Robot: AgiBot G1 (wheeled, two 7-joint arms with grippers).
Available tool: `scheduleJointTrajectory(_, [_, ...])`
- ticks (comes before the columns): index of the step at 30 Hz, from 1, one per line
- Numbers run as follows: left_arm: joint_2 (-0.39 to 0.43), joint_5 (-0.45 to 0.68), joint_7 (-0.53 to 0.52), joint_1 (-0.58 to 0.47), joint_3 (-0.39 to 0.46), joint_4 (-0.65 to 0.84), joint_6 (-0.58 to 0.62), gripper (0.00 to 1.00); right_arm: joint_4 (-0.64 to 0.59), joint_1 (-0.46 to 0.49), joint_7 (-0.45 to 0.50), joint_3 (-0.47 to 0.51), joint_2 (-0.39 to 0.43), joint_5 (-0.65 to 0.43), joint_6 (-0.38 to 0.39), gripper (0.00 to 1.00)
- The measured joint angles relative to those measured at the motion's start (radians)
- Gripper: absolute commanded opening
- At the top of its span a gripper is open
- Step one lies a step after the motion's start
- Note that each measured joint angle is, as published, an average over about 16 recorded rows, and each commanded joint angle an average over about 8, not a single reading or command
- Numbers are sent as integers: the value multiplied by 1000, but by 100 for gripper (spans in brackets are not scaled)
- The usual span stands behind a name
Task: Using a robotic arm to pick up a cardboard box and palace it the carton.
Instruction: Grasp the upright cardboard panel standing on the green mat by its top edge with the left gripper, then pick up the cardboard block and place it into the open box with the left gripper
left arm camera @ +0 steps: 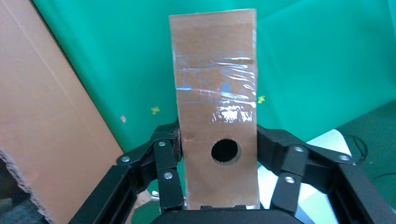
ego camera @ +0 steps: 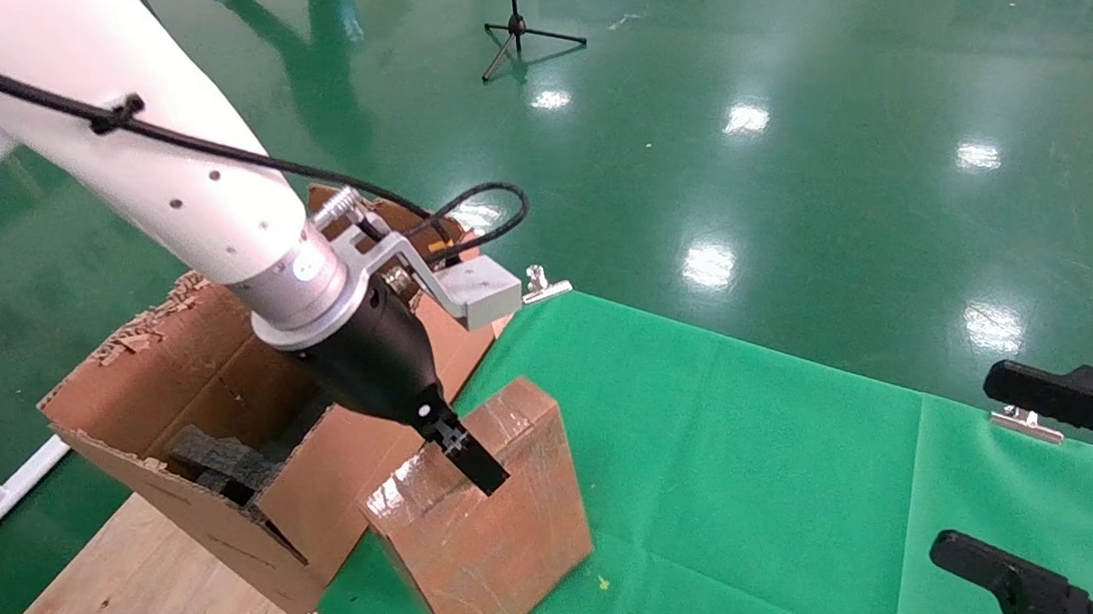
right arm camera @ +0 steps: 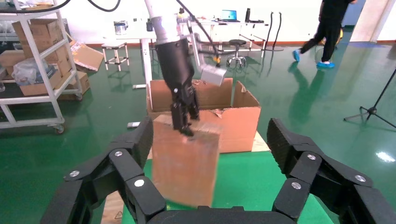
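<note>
The small taped cardboard box (ego camera: 485, 532) hangs tilted just above the near left corner of the green cloth, right beside the carton (ego camera: 198, 384). My left gripper (ego camera: 476, 466), on the white robotic arm, is shut on the box's upper end. In the left wrist view the box (left arm camera: 217, 93) fills the gap between the fingers (left arm camera: 170, 154), which press its two sides. The large carton is open, with ragged flaps and black foam (ego camera: 221, 461) inside. My right gripper (ego camera: 1021, 483) hangs open and empty at the far right. In its own view it faces the box (right arm camera: 184, 168) and the carton (right arm camera: 238, 121).
A green cloth (ego camera: 742, 466) covers the table, held by metal clips (ego camera: 543, 287) at its far edge. The carton rests on a wooden surface (ego camera: 150, 570) left of the cloth. On the green floor beyond stand a tripod (ego camera: 523, 29) and a person (right arm camera: 329, 28).
</note>
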Motion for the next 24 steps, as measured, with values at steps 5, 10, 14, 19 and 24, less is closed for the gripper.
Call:
scheduleJointTrajectory(5, [-50, -10, 86, -60, -34, 14, -10, 0, 0, 0, 0, 0, 0, 0, 0, 100])
scheduleJointTrajectory(10, [-115, -1, 197, -146, -77, 47, -12, 0, 0, 0, 0, 0, 0, 0, 0, 100])
scheduleJointTrajectory(14, [-164, 31, 304, -217, -101, 104, -9, 0, 0, 0, 0, 0, 0, 0, 0, 100])
scheduleJointTrajectory(19, [-202, 98, 452, -280, -104, 212, -5, 0, 0, 0, 0, 0, 0, 0, 0, 100])
scheduleJointTrajectory(24, [-213, 165, 598, -294, -83, 358, -9, 0, 0, 0, 0, 0, 0, 0, 0, 100])
